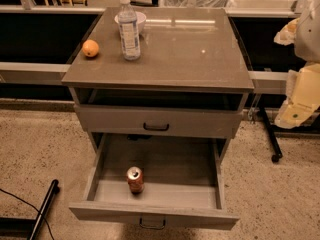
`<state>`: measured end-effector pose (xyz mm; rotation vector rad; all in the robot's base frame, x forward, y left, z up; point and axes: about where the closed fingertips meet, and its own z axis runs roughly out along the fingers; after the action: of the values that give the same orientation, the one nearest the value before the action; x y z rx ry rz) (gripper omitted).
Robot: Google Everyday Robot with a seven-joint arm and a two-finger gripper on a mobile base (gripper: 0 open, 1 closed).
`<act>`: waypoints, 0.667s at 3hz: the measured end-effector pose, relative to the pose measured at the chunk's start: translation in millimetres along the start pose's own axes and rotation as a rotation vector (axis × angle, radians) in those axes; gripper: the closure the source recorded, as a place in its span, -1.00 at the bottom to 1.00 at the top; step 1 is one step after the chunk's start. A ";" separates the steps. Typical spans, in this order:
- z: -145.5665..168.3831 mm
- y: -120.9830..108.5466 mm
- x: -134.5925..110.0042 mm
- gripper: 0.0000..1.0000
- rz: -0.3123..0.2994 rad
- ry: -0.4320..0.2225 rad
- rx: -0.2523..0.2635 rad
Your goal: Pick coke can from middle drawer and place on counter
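- Coke can (135,179) stands upright in the open middle drawer (200,171), close to the front wall and left of centre, its silver top showing.
- Above, the counter (190,59) carries a water bottle (129,29), an orange (90,48) to the bottle's left, and a white bowl (142,18) mostly hidden behind the bottle.
- The upper drawer front (200,123) with its black handle is closed; the dark gap above it cannot be made out.
- Cream arm parts sit at the right edge, cut off by the frame, beside the counter and well apart from the can.
- The lower pale block is probably the gripper (298,104); it is wide open.
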<state>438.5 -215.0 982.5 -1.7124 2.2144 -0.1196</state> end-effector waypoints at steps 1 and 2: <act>0.1 0.0 0.0 -1.00 0.000 0.000 0.000; 29.7 2.7 -11.2 -1.00 0.011 -0.103 -0.038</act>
<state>447.8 -199.4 956.3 -1.6863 2.1642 0.0135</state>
